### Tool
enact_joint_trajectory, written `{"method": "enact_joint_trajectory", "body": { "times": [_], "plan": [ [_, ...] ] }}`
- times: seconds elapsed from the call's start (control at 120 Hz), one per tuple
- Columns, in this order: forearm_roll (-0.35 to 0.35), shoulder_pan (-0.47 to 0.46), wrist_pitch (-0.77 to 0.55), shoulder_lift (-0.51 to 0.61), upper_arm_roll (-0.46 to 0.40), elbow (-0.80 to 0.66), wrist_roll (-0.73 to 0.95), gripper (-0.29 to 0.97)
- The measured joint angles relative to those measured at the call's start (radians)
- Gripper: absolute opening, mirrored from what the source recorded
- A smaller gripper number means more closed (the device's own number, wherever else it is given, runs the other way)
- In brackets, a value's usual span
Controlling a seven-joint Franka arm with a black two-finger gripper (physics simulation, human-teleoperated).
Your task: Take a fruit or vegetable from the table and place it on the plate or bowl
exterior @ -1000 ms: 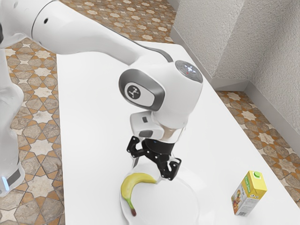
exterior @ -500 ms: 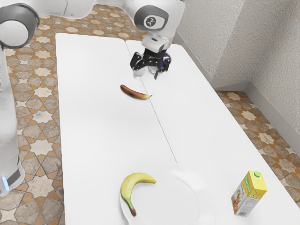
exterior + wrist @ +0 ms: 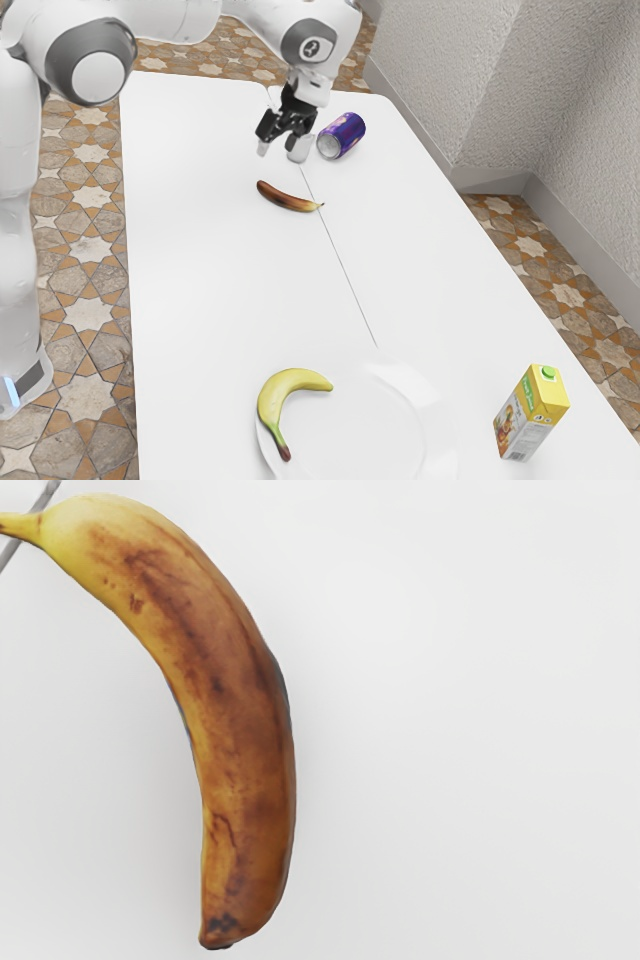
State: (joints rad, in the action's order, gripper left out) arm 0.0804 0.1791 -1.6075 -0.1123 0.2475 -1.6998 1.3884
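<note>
A brown, overripe banana (image 3: 287,197) lies on the white table at its far end; the wrist view has this banana (image 3: 215,730) close below the hand. My gripper (image 3: 279,150) hangs just above and beyond it, fingers open, nothing between them. A fresh yellow banana (image 3: 282,395) rests on the left part of the white plate (image 3: 380,430) at the table's near edge.
A purple can (image 3: 341,135) lies on its side just to the exterior view's right of the gripper. A yellow juice carton (image 3: 531,411) stands near the front right corner. A seam runs down the table (image 3: 210,290) between the two bananas.
My hand went from the plate, where the yellow banana lies, to the table's far end, then shifted slightly left over the brown banana, uncovering the purple can.
</note>
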Motion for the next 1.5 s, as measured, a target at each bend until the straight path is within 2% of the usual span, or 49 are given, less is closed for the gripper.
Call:
{"method": "enact_joint_trajectory", "body": {
  "times": [0.167,0.283,0.4,0.492,0.625,0.9,1.225,1.5],
  "plan": [
    [-0.008,-0.034,0.004,-0.006,0.003,-0.021,-0.019,0.68],
    [-0.034,-0.011,0.002,-0.006,0.077,-0.033,-0.025,0.68],
    [-0.036,-0.022,-0.001,0.005,0.097,-0.043,-0.053,0.68],
    [-0.029,-0.083,-0.031,0.097,0.099,-0.131,-0.077,0.68],
    [-0.023,-0.137,-0.088,0.161,0.099,-0.221,-0.107,0.68],
    [-0.021,-0.029,-0.187,0.162,0.098,-0.296,-0.157,0.68],
    [-0.021,-0.102,-0.248,0.162,0.096,-0.344,-0.199,0.68],
    [-0.021,-0.075,-0.277,0.162,0.096,-0.364,-0.221,0.68]
  ]
}}
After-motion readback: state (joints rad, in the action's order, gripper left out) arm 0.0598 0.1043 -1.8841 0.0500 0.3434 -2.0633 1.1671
